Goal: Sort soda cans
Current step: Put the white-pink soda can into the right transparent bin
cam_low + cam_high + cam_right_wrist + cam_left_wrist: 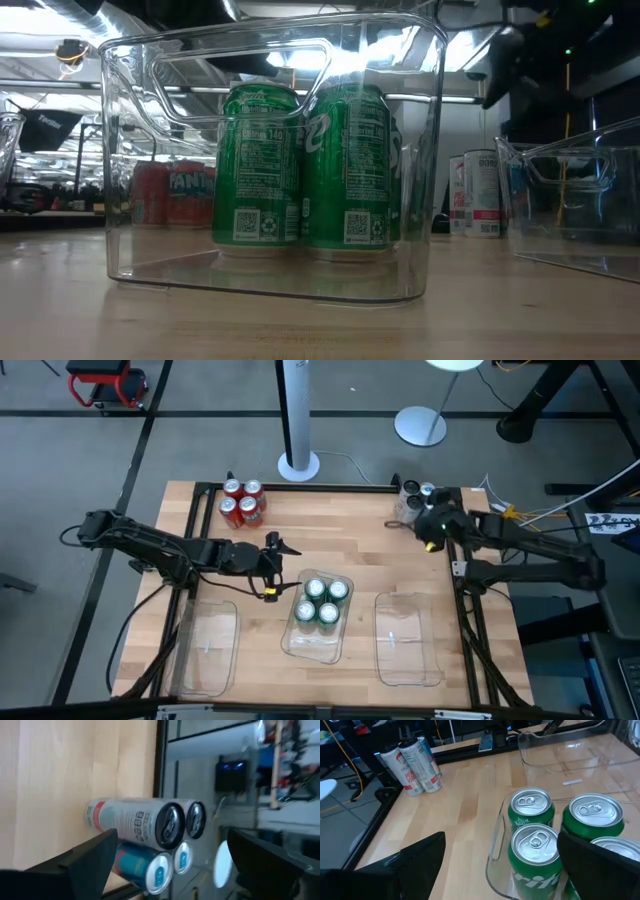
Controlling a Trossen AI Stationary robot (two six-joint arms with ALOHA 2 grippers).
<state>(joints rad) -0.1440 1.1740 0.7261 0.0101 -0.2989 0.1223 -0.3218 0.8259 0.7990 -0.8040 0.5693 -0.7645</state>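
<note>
Several green cans point(322, 601) stand upright in the middle clear tray point(318, 643); they also show in the low view point(300, 165) and the left wrist view point(536, 845). Several red cans point(242, 502) stand on the table near its far edge, left of centre. Several silver-grey cans point(415, 493) stand at the far right corner, and the right wrist view shows them too point(150, 827). My left gripper point(277, 549) hangs open above the table, just left of the tray's far end. My right gripper point(428, 523) is open, just short of the silver-grey cans.
An empty clear tray point(207, 648) lies at the near left and another point(405, 642) at the near right. A black frame point(330, 484) runs along the table's far edge and down both sides. Bare wood lies between the red and the silver-grey cans.
</note>
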